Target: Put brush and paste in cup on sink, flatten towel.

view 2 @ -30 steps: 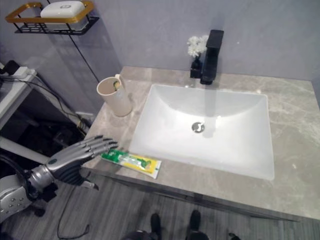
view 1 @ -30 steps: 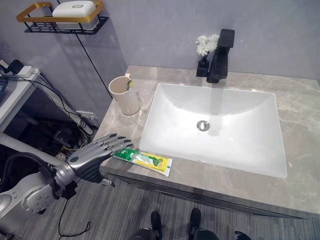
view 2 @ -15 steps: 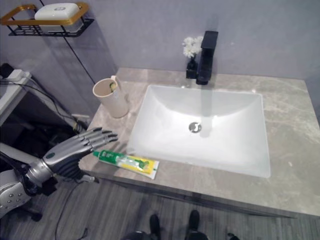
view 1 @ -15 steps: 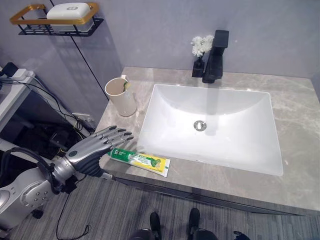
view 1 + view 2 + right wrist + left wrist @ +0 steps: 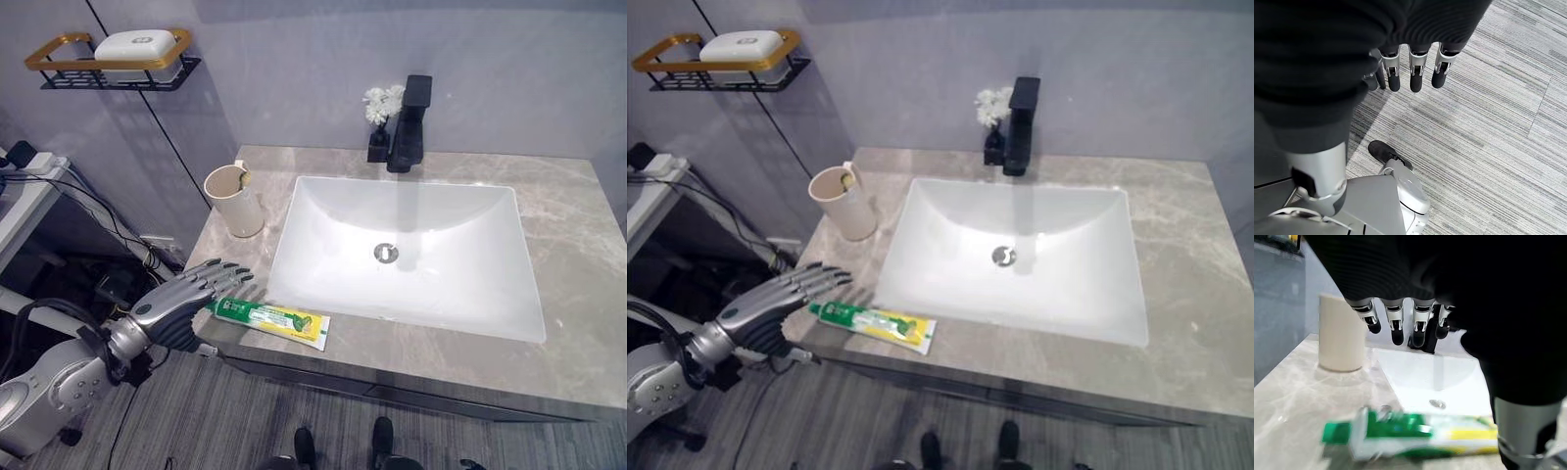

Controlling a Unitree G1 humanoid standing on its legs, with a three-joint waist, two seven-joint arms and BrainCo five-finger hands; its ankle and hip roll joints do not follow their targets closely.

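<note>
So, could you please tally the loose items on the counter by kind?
Toothpaste tube: 1
Cup holding a toothbrush: 1
Toothbrush: 1
Small black vase of white flowers: 1
Total: 4

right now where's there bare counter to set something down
Widest bare stretch: the counter right of the sink, plus its front strip right of the toothpaste. A smaller patch lies between the cup and the toothpaste. Crowded: front left corner, where the open left hand hovers by the tube, and around the faucet.
</note>
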